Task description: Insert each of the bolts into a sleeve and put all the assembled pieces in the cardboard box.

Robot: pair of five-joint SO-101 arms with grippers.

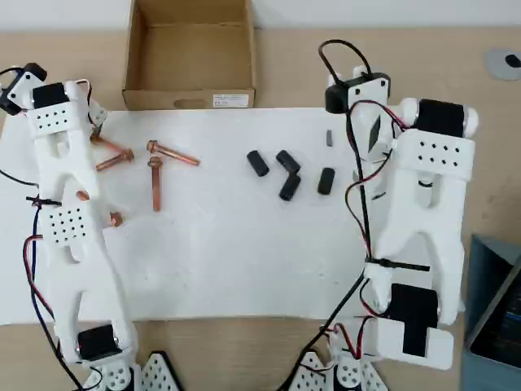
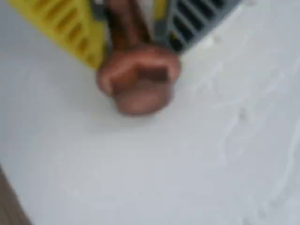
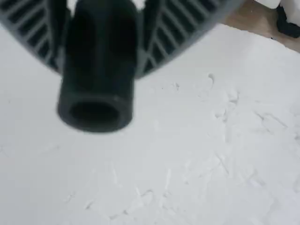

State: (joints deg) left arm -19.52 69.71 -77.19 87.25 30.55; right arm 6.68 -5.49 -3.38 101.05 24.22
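In the left wrist view my left gripper (image 2: 133,23) is shut on a copper bolt (image 2: 138,77), yellow and grey fingers on its shank and its head just above the white mat. In the high view this gripper (image 1: 96,129) is at the mat's far-left corner. Several more bolts (image 1: 172,153) lie loose beside it. My right gripper (image 3: 101,28) is shut on a black sleeve (image 3: 96,84), whose open end faces the camera. From above, that gripper (image 1: 332,130) hangs right of several loose sleeves (image 1: 286,160). The cardboard box (image 1: 187,99) stands open behind the mat.
The white mat (image 1: 244,261) covers most of the table. Its front half is bare between the two arms. A grey-blue bin (image 1: 492,314) stands at the right edge, and a small grey disc (image 1: 505,63) lies at the far right.
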